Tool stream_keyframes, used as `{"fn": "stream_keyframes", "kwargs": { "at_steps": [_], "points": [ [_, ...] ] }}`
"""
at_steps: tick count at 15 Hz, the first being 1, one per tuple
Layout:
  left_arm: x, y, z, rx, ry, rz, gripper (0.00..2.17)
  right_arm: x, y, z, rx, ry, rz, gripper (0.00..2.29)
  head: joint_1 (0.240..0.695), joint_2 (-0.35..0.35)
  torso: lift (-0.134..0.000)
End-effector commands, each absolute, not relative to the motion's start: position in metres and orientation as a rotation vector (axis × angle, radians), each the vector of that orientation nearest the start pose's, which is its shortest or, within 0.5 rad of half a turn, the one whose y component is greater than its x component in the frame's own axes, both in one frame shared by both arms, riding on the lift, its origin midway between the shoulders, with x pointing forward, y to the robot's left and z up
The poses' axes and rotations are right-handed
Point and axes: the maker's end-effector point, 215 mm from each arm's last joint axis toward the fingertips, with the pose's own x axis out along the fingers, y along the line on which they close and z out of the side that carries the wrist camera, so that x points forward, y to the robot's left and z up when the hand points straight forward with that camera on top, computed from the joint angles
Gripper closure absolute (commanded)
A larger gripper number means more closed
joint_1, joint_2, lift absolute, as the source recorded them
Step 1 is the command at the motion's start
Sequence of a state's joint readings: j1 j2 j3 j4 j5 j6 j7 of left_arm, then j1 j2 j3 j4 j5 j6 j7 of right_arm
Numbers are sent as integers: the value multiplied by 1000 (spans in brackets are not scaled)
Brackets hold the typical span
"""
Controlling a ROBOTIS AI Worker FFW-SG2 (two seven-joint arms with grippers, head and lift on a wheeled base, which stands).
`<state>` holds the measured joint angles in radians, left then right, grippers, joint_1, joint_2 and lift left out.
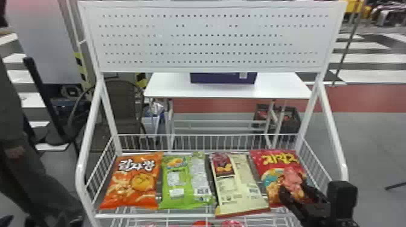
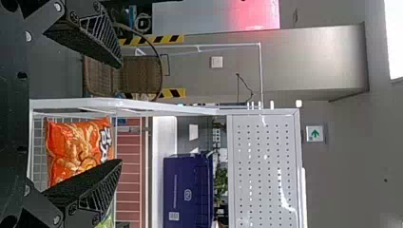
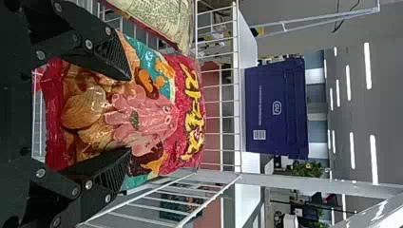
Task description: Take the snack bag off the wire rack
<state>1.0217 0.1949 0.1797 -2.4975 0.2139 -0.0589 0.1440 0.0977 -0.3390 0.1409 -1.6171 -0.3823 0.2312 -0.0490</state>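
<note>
So the bag we're after looks like the red snack bag, lying at the right-hand end of the wire rack, between the cream bag and the rack's side rail. Nothing names which one to take, but the right gripper is right at this one, so that's our bet.

Here's what matters for us: the bag's long axis runs front to back on the rack, and in the right wrist view it points pretty much straight out from the gripper. The fingers are about half open, empty, over the near half, one toward each long side. We can't tell if they're touching the wrapper. The gap at the tips looks narrower than the bag, so we'd want to ease in and pinch across the width, not try to wrap the whole thing. Too shallow and we'd guess the slick film slides out.

Left gripper is wide and empty over by the orange bag, well apart from ours, so the right arm is clearly the nearer one.
</note>
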Motion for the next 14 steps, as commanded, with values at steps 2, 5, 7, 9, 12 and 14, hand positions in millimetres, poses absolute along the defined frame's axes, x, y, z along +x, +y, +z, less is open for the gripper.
{"fn": "stream_keyframes", "kwargs": {
  "at_steps": [2,5,7,9,12,14],
  "points": [
    [323,306,-253,44,19,91,194,539,-257,-444,41,324,111,1740,499,0,0],
    [322,305,-253,42,19,92,194,533,-257,-426,48,277,108,2013,499,0,0],
    [322,305,-254,40,20,93,194,527,-257,-400,62,202,95,2013,499,0,0],
    [322,305,-254,40,20,93,194,517,-257,-373,87,143,90,2013,499,0,0],
    [322,300,-254,48,19,85,194,487,-253,-326,115,62,116,2013,499,0,0],
    [322,299,-254,46,20,85,194,461,-248,-301,109,16,140,2013,499,0,0]
  ]
}}
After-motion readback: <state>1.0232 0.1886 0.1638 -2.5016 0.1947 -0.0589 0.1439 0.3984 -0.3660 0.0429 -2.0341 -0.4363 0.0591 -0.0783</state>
